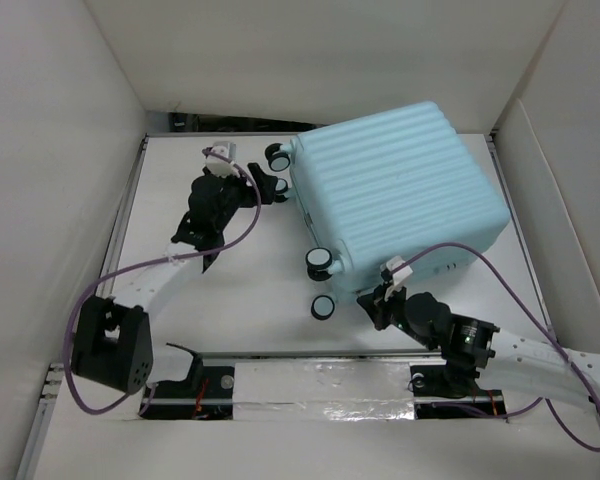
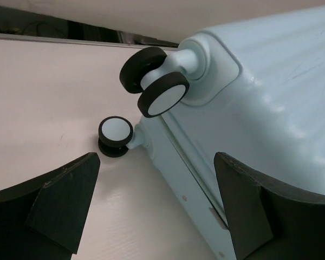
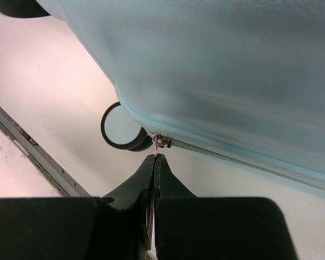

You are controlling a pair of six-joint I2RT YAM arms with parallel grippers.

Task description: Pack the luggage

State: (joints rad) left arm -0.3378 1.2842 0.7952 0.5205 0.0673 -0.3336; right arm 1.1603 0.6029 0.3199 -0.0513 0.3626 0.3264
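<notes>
Luggage (image 1: 400,190) lies closed on the tabletop (image 1: 245,280), ribbed shell up, its wheeled end just ahead of the left jaws. The left jaws stand spread wide, with a lower caster wheel (image 2: 115,131) ahead between them and the shell's seam edge running toward the right-hand finger. The right jaws are pressed together, pinching the zipper pull (image 3: 155,149) right at their tips, with a second wheel (image 3: 119,127) just beyond to the left.

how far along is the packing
Done: the luggage lies with its shell closed, zipper teeth meshed along the near side. In hand: the right end effector pinches the zipper pull near a wheel; the left end effector is open by the far wheels. Left: probably finishing the zip, extent hidden.
</notes>
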